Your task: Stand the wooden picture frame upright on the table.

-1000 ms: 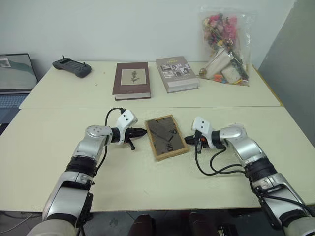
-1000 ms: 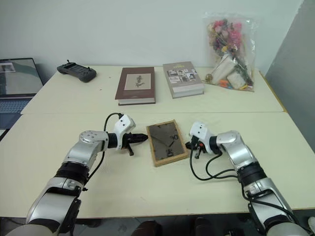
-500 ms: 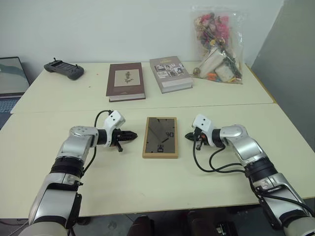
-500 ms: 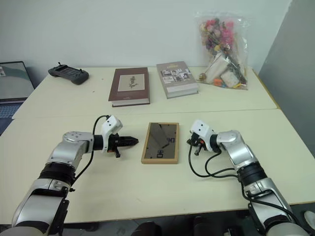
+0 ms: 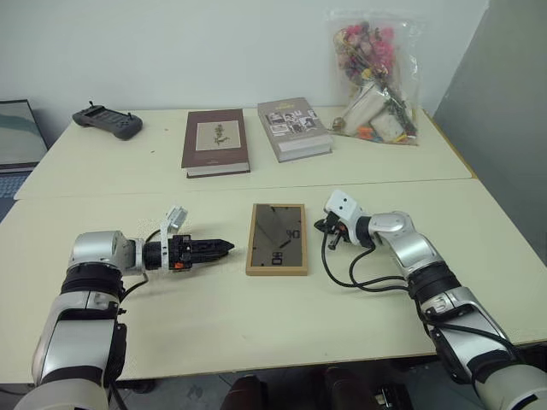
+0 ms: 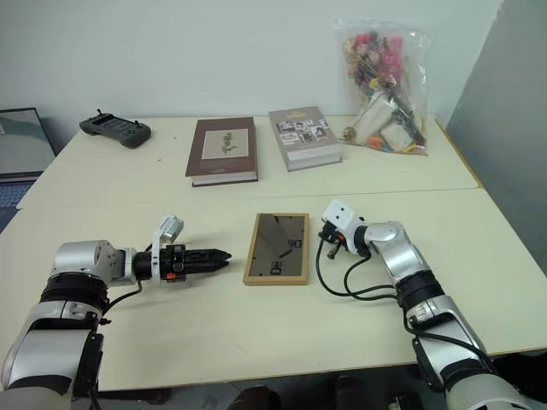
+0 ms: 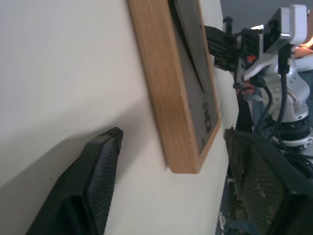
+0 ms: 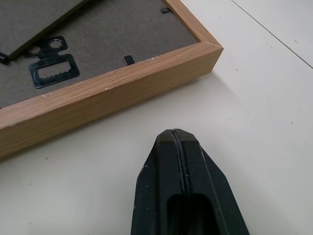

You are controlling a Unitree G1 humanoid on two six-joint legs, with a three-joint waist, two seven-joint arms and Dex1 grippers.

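left end effector (image 5: 224,247): fingers apart in the left wrist view, holding nothing; lying low over the tabletop, tips aimed right at the frame's left edge, just beside it, not touching as far as I can tell
right end effector (image 5: 326,231): fingers pressed together, empty; tip low over the tabletop just beside the frame's right edge, a small gap visible in the right wrist view
wooden picture frame (image 5: 278,238): lying flat, face down, dark grey back panel up with hanger plate and stand visible; sits between the two end effectors, near-centre, just nearer than the seam
tabletop (image 5: 256,316): cream, seam running across its width; frame rests on the near half
maroon book (image 5: 215,142): far half, flat, well apart from frame
grey book (image 5: 294,127): far half, right of maroon book, flat
bag of flowers (image 5: 376,79): far right corner, propped up
handheld controller (image 5: 107,120): far left
laptop (image 5: 17,137): at the left edge, beyond the tabletop
progress: early; frame not gripped, not lifted, stand looks folded flat against the back
left to do: likely get a grip on an edge, tip the frame up, swing the stand out, set it standing on the tabletop, release
risk: thin flat frame, edges hard to get under; may slide instead of lifting
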